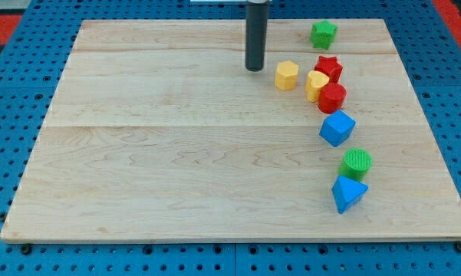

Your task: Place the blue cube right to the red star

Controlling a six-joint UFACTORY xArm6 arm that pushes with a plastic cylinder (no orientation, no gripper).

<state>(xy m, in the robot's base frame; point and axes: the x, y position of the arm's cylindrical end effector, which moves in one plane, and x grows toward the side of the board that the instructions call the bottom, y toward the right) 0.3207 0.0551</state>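
The blue cube (pixel 337 128) lies at the view's right, just below a red cylinder (pixel 332 98). The red star (pixel 329 68) sits above them, touching a yellow heart (pixel 317 84) at its lower left. The blue cube is below the star, with the red cylinder between them. My tip (pixel 255 68) rests on the board near the view's top centre, left of a yellow hexagon (pixel 287 75) and well to the upper left of the blue cube. It touches no block.
A green star (pixel 323 34) sits near the board's top edge, above the red star. A green cylinder (pixel 357 163) and a blue triangle (pixel 347 192) lie below the blue cube. The wooden board (pixel 176 153) rests on a blue pegboard.
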